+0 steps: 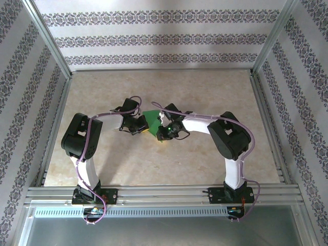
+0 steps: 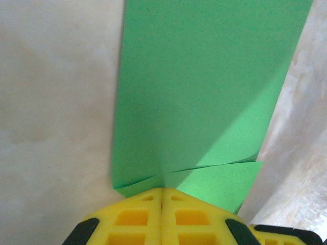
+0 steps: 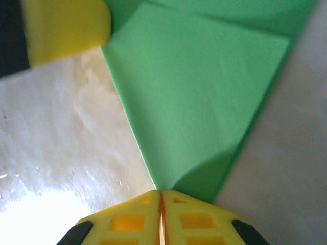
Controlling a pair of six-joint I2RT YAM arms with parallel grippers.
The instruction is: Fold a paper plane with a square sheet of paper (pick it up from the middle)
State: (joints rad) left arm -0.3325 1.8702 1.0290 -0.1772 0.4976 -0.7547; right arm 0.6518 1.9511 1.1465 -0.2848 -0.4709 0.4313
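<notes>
The green sheet of paper (image 1: 151, 120) lies on the middle of the table between both grippers, and it is folded into layers. In the left wrist view the paper (image 2: 204, 87) runs straight away from my left gripper (image 2: 162, 190), whose yellow fingers are shut on its near edge, where two layers overlap. My right gripper (image 3: 161, 192) is at a narrow corner of the paper (image 3: 204, 92), which widens away from it. The left gripper's yellow finger (image 3: 66, 28) shows at the top left of the right wrist view. From above, both grippers (image 1: 145, 128) (image 1: 160, 129) meet at the paper.
The beige tabletop (image 1: 205, 92) stretches around the arms, bounded by metal frame rails (image 1: 266, 128) and patterned walls. The two arm bases sit on the near rail (image 1: 164, 195).
</notes>
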